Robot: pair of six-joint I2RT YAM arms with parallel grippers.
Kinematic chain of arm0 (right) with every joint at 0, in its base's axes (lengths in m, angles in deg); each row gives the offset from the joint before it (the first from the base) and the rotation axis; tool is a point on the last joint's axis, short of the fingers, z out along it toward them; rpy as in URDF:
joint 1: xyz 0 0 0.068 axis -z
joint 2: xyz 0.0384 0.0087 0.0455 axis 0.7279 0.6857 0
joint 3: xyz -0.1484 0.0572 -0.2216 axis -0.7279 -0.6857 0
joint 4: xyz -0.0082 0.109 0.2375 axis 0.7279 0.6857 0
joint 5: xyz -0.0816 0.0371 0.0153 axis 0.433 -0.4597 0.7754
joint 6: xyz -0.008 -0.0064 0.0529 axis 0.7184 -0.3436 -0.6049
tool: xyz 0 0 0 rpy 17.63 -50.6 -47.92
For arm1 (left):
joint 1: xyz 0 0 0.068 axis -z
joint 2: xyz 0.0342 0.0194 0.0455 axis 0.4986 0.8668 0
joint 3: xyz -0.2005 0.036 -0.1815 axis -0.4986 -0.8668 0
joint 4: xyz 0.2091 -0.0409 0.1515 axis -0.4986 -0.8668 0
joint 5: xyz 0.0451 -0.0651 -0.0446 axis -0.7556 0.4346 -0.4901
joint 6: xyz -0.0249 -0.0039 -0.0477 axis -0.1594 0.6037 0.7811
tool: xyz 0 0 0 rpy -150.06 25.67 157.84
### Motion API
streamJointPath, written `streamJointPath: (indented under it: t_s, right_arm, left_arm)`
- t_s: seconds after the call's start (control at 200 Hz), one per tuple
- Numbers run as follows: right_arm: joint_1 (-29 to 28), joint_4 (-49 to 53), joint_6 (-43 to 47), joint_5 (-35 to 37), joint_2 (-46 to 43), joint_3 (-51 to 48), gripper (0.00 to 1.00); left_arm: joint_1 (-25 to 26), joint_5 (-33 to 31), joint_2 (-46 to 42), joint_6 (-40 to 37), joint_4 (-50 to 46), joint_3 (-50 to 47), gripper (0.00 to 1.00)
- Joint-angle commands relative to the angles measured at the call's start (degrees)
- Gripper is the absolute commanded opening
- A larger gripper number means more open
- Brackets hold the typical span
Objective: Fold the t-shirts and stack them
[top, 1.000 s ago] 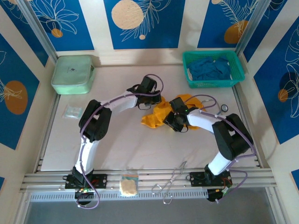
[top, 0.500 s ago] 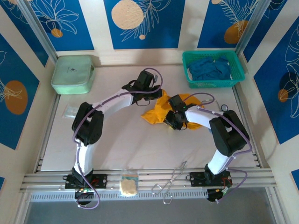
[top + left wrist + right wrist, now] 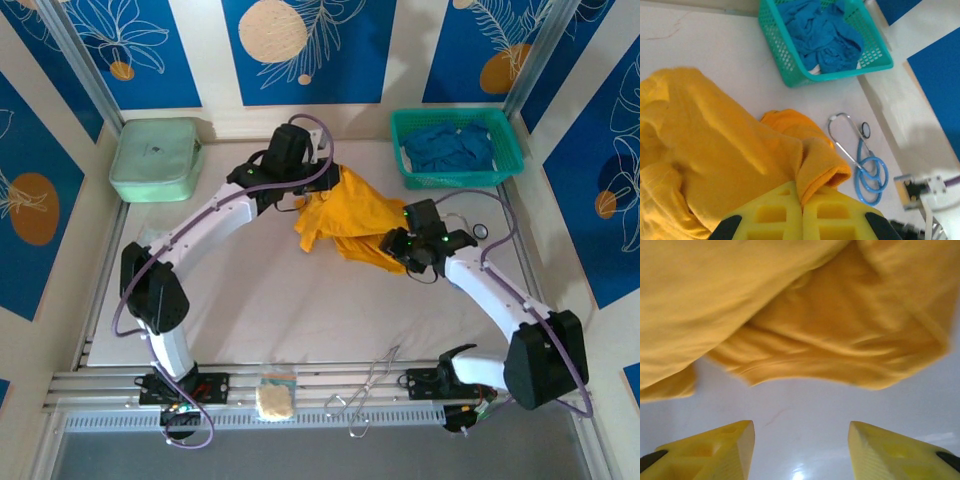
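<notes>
left arm swung back and up, dragging mustard-orange shirt (image 3: 350,215) open across table. my left gripper (image 3: 801,200) clenched on its hem. right gripper (image 3: 801,432) released, jaws apart, empty, cloth just ahead. blue shirts (image 3: 448,148) wait in teal basket (image 3: 508,160). spreading underway, likely no fold yet.

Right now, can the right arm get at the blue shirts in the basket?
Probably yes. The right gripper is open and empty, the teal basket sits open-topped on its side, and mostly bare table lies between. The blue shirts lie uncovered, though it looks like a long stretch.
</notes>
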Motion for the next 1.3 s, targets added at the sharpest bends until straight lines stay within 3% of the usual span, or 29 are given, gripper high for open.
streamJointPath:
  t_s: [0.0,0.26,0.555,0.625,0.76,0.795,1.066,1.291]
  right_arm:
    - [4.1,2.6,5.2,1.2,3.4,0.6,0.52]
    - [5.8,3.9,7.9,5.9,14.7,4.4,0.53]
    - [6.6,2.2,6.7,6.2,24.8,6.6,0.49]
    - [6.8,2.0,6.8,6.0,26.5,7.6,0.39]
    - [7.1,2.3,8.3,5.6,27.9,8.9,0.01]
    - [7.1,2.7,9.0,5.6,27.2,8.9,0.0]
    - [7.3,17.5,21.0,10.6,19.2,14.8,0.0]
    - [7.8,27.1,29.4,19.2,29.9,32.3,0.0]
  left_arm:
    - [-0.1,-3.0,-1.8,-0.1,-3.4,-2.3,0.0]
    - [-0.1,-5.6,-3.6,-1.9,-5.0,-0.4,0.0]
    - [-0.1,-6.1,-3.0,-3.1,-5.5,1.0,0.0]
    - [-0.2,-6.4,-3.0,-3.4,-5.7,0.8,0.0]
    - [-0.5,-7.2,-3.9,-4.2,-7.0,0.2,0.0]
    - [-0.5,-7.9,-4.7,-4.6,-7.6,-0.4,0.0]
    - [-2.8,-21.7,-16.6,-7.8,-18.4,-7.8,0.0]
    - [-4.0,-35.2,-20.7,-9.9,-24.5,-11.1,0.0]
